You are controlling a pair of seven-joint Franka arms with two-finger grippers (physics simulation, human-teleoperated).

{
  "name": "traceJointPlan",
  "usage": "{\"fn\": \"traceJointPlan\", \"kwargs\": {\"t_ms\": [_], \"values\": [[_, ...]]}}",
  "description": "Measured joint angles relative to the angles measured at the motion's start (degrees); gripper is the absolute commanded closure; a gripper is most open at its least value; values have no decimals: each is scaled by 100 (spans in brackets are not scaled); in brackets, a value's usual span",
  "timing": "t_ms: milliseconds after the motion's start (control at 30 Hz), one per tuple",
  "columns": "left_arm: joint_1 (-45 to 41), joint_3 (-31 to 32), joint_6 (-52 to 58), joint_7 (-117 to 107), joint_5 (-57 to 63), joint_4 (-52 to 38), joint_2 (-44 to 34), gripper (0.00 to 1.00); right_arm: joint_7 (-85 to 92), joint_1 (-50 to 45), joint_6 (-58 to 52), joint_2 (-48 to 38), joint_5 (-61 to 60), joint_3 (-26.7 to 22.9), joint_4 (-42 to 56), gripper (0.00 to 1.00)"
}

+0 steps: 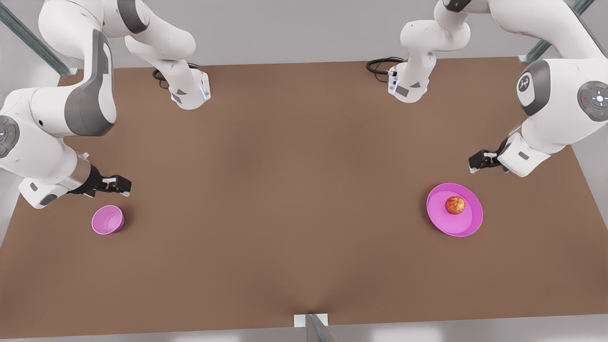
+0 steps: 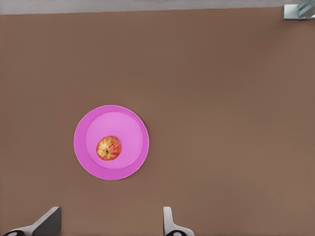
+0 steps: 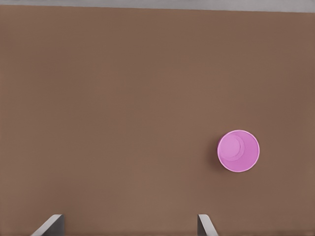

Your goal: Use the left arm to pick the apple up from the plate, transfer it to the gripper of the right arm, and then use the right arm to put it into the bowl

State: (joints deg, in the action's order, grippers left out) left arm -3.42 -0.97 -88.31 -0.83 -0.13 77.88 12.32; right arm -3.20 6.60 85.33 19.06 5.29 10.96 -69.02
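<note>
We see the apple (image 1: pixel 455 205) resting on the plate (image 1: pixel 444 223) at the front view's right, untouched. Our left gripper (image 1: pixel 477 161) hangs near it, jaws spread and empty. Our right gripper (image 1: pixel 121 185) waits beside the bowl (image 1: pixel 108 220), jaws also spread. We judge the apple light, firm, smooth and apt to roll, so we should pinch across its widest middle.

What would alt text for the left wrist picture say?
A red-yellow apple sits on a pink plate on a brown table, below the left gripper, whose two fingertips are spread apart and touch nothing.
</note>
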Motion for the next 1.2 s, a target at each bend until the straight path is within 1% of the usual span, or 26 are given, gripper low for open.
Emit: {"fn": "traceJointPlan", "kwargs": {"t_ms": [133,200,300,400,633,733,867,1200], "values": [[38,-31,-198,8,31,118,193,0,-54,17,-6,1,-4,-4,0,0],[245,-58,-549,11,27,657,284,0,-76,24,-8,7,-5,-6,0,0],[490,-67,-1377,37,22,1708,316,0,-106,29,-11,9,-6,-7,0,0],[718,-62,-2289,107,9,2534,351,0,-130,34,-12,9,-8,-7,0,0],[895,-62,-4120,275,-2,3447,869,0,-162,28,-14,9,-15,1,0,0],[896,-61,-4761,332,-4,3631,1066,0,-170,26,-14,9,-15,1,0,0],[896,-61,-5248,396,-6,3722,1174,0,-176,43,-14,9,-16,1,0,0],[924,-60,-5664,507,-7,3972,1365,0,-180,75,-14,10,-16,3,0,0]]}}
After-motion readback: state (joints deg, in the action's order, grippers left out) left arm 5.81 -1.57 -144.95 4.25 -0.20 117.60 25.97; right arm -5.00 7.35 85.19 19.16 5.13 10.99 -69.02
